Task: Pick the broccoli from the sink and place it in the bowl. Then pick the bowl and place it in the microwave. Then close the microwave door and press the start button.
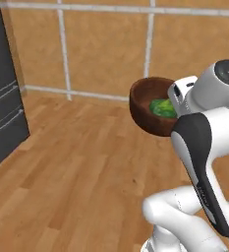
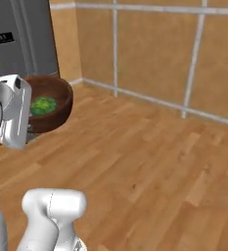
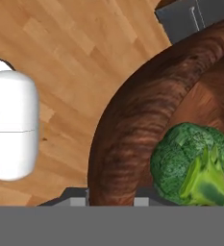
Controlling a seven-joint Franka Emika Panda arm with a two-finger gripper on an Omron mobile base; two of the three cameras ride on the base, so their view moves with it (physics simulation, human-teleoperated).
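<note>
The dark reddish-brown bowl (image 1: 144, 107) hangs in the air above a wooden floor, held at its rim. The bright-green broccoli (image 1: 162, 107) lies inside it. From the right base view the bowl (image 2: 59, 103) sits just right of my white hand, with the broccoli (image 2: 43, 105) resting in its hollow. In the hand view the bowl's thick wall (image 3: 132, 125) runs between my fingertips, and the broccoli (image 3: 192, 163) lies on the inner side. My gripper (image 3: 111, 202) is shut on the bowl's wall.
A tall dark grey appliance (image 1: 3, 113) stands at the left, and it appears again as the dark grey appliance (image 2: 22, 34) behind the bowl. A tan panelled wall (image 1: 106, 44) with pale seams closes the back. Wooden floor (image 2: 145, 157) spreads below.
</note>
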